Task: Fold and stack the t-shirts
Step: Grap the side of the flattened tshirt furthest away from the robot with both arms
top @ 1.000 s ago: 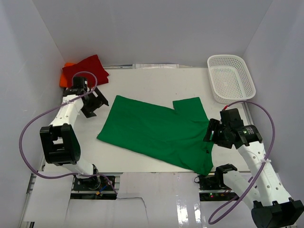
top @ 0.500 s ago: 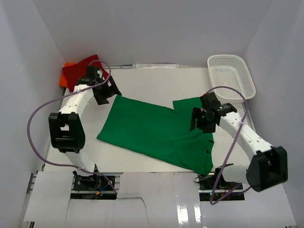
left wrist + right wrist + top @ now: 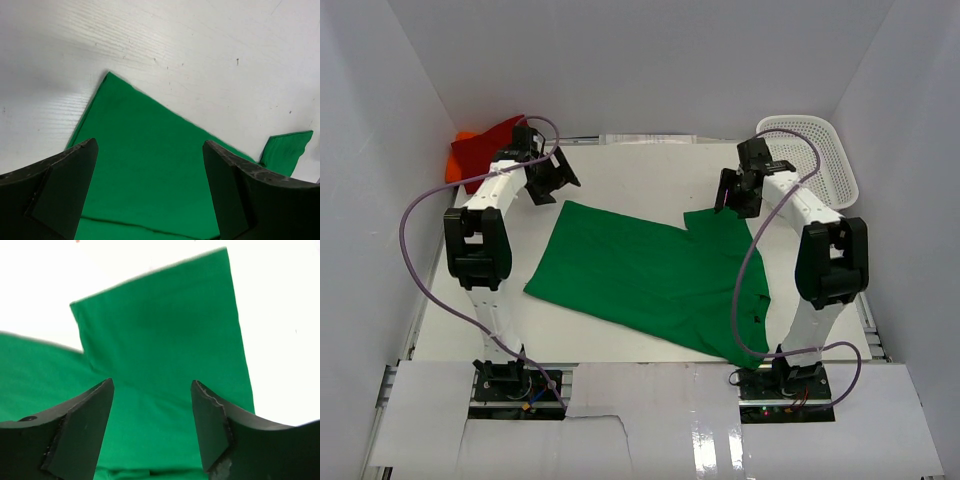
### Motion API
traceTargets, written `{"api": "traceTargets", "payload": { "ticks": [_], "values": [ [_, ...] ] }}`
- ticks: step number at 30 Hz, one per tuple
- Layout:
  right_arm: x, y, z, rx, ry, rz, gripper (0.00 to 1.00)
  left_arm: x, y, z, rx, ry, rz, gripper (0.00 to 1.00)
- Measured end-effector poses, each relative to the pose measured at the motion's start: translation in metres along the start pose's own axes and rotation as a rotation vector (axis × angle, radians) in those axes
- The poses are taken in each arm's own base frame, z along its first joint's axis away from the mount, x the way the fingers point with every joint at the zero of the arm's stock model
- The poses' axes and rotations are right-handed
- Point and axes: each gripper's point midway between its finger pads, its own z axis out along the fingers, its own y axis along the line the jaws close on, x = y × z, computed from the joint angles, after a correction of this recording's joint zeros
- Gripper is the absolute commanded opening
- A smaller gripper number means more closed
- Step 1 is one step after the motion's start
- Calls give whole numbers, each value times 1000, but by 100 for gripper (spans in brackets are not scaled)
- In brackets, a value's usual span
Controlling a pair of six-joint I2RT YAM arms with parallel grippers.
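White walls enclose a white bench on three sides.

Green shirt: spread flat at the middle of the bench, skewed, running from far left to near right. Its near right corner is folded over. A square flap juts out at its far right.

Red shirt: bunched in the far left corner, lying on the orange shirt, of which only edges show.

Basket: far right corner, close to the green shirt's flap.

Left hand: positioned at the far left corner of the green shirt. Fingers stand wide apart; the wrist view shows only cloth and bare bench between them. Nothing gripped.

Right hand: positioned at the far right flap of the green shirt. Fingers stand apart, with the flap lying flat between them in the wrist view. Nothing gripped.

Neither hand touches the cloth.

Both arms reach out toward the far side, each trailing a purple cable.
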Motion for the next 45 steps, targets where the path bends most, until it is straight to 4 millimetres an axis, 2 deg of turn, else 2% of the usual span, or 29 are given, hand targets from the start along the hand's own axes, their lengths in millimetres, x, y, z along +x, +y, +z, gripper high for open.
{"api": "traceTargets", "payload": {
  "ticks": [5,9,16,20,24,26,29,30,36,40,45],
  "values": [
    [-13,-4,34,32,22,1,70,-5,-2,4,5,-7,3,96],
    [-22,-18,55,85,25,13,69,-14,-7,3,15,-29,19,95],
    [-41,-42,79,172,8,15,67,-20,-10,2,21,-46,40,94],
    [-48,-46,91,197,-1,13,65,-21,-11,3,24,-51,47,94],
    [-47,-50,106,215,12,9,61,-20,-15,4,31,-53,61,94],
    [-50,-50,106,217,3,4,59,-18,-18,5,34,-52,69,94],
    [-51,-51,108,217,-3,-3,42,-15,-21,8,35,-46,81,94],
    [-52,-50,108,216,-7,-4,40,-13,-21,10,33,-42,84,93],
    [-54,-49,111,210,-24,-8,38,-7,-24,15,24,-34,113,90],
    [-54,-49,111,209,-26,-11,36,-6,-27,22,4,-32,131,80],
    [-54,-48,111,216,-31,-22,36,-3,-24,37,-18,-13,127,73]
  ]
}}
